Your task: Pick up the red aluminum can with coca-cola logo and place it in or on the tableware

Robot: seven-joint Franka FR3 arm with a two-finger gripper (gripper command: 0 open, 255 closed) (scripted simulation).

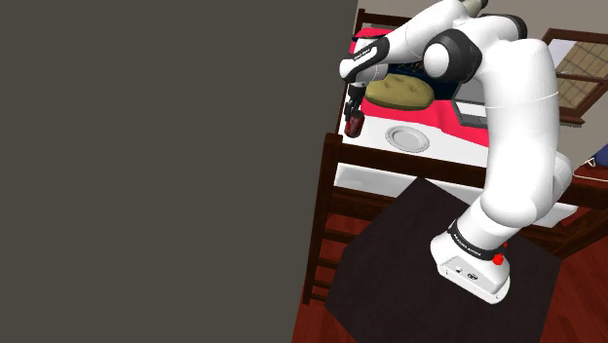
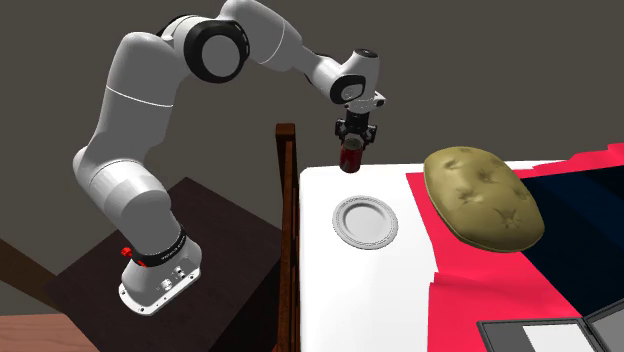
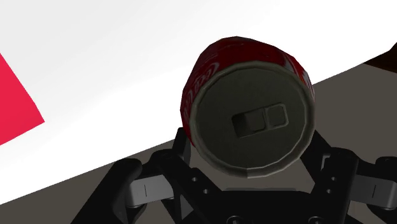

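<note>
The claw (image 2: pixel 351 148) is clamped on the red Coca-Cola can (image 2: pixel 351 158), its black fingers pressed to either side. The can stands upright, its grey top with the pull tab facing the wrist camera. It sits over the white bed cover (image 2: pixel 340 290), near the grey plate (image 2: pixel 338 222) but apart from it, to the plate's left in the shoulder view. Whether the can's base touches the cover cannot be told.

Open air and bare white bed sheet (image 2: pixel 340 290) separate the end effector (image 2: pixel 351 148), clasping the red can (image 2: pixel 351 160), from the plate (image 2: pixel 365 221). The wooden bedpost (image 2: pixel 287 170) rises close beside; the olive pillow (image 2: pixel 483 198) bulks just beyond the plate
</note>
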